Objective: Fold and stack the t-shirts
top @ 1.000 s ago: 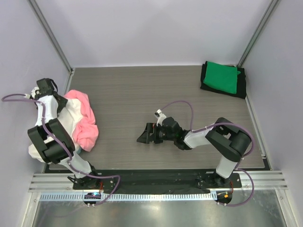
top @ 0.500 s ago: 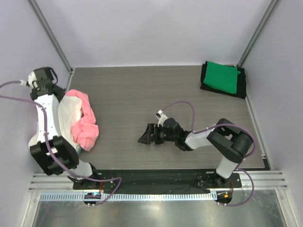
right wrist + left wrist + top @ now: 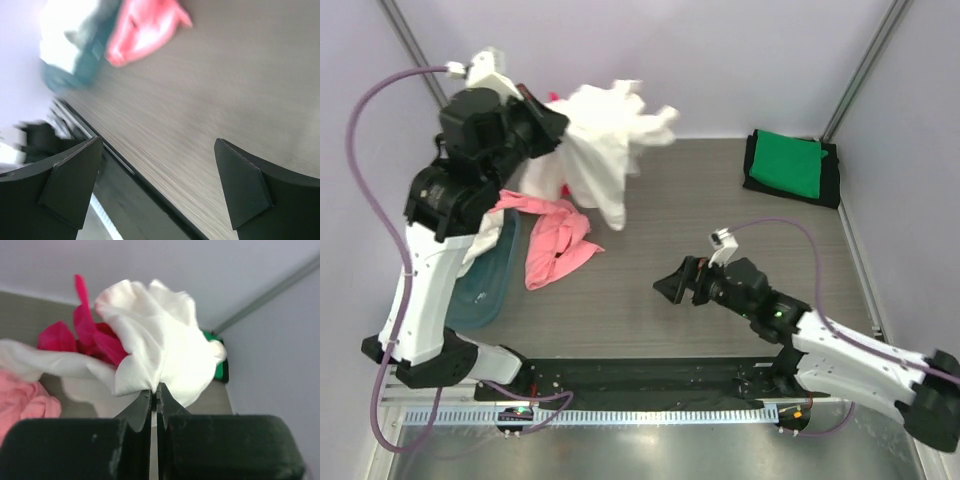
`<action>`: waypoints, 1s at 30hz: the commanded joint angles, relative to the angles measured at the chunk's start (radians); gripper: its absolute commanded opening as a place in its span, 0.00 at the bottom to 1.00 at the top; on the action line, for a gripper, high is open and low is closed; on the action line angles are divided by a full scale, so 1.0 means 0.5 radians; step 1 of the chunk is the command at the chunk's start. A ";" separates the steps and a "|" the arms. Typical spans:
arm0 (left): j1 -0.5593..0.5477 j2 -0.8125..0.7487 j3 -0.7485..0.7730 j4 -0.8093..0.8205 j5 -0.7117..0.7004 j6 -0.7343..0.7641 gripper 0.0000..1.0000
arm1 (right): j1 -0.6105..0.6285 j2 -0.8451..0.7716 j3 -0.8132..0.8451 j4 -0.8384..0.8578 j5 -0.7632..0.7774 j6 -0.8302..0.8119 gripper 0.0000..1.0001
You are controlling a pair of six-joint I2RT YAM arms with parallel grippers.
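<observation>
**Left tool pinches the white t-shirt in the air; right tool spread over the desk**

The left tool [image 3: 154, 392] is pressed together on a fold of the white t-shirt [image 3: 160, 340], high above the desk [image 3: 670, 200]. The cloth bunches straight ahead of its fingertips and drapes down below them. A crimson t-shirt [image 3: 95, 337] is tangled in just behind the white one, left of the tips in the wrist view. Below this tool, on the desk, lies the light pink t-shirt [image 3: 555, 240]. A greyish-teal plastic bin stands just beside it, toward the arm's base.

The right tool [image 3: 670, 287] is spread wide and holds nothing. It is over bare desk, well apart from the white t-shirt, and the pink one and the teal bin lie ahead of it.

Far from both tools, at the desk's far right corner, a folded green t-shirt [image 3: 790, 165] sits on a black t-shirt [image 3: 830, 187].
</observation>
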 commanded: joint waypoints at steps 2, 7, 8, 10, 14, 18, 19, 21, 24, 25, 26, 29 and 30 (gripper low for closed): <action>-0.301 0.138 -0.266 -0.013 0.071 0.080 0.02 | 0.010 -0.478 0.412 -0.712 0.368 -0.170 1.00; -0.509 0.242 -0.603 0.055 0.302 -0.002 0.02 | 0.006 -0.702 0.750 -1.142 0.635 -0.161 1.00; -0.531 0.248 -0.737 0.055 0.295 -0.024 0.02 | 0.006 -0.739 0.775 -1.237 0.672 -0.149 1.00; -0.559 0.212 -0.903 0.082 0.283 -0.121 0.02 | 0.006 -0.862 0.812 -1.320 0.788 -0.118 1.00; -0.562 -0.036 -1.431 0.242 0.274 -0.287 0.06 | 0.003 -0.976 0.845 -1.510 0.948 -0.091 1.00; -0.562 -0.254 -1.879 0.322 0.357 -0.340 0.58 | 0.006 -0.844 0.845 -1.649 1.040 -0.032 1.00; -0.559 -0.322 -2.001 0.316 0.329 -0.349 0.61 | 0.006 -0.722 0.845 -1.676 1.074 -0.011 0.99; -0.559 -0.386 -2.067 0.252 0.265 -0.358 0.63 | 0.006 -0.575 0.858 -1.747 1.178 0.047 1.00; -0.559 -0.494 -2.086 0.126 0.121 -0.340 0.64 | -0.048 -0.197 0.956 -1.763 1.182 -0.019 1.00; -0.559 -0.518 -2.086 0.101 0.081 -0.337 0.64 | -0.091 -0.102 0.998 -1.760 1.157 -0.053 1.00; -0.559 -0.549 -2.089 0.077 0.014 -0.331 0.64 | -0.149 0.099 1.093 -1.753 1.111 -0.081 1.00; -0.562 -0.583 -2.125 0.009 -0.045 -0.352 0.63 | -0.563 0.318 1.174 -1.644 0.661 -0.240 1.00; -0.562 -0.595 -2.150 0.042 -0.024 -0.355 0.64 | -0.689 0.428 1.168 -1.610 0.438 -0.259 1.00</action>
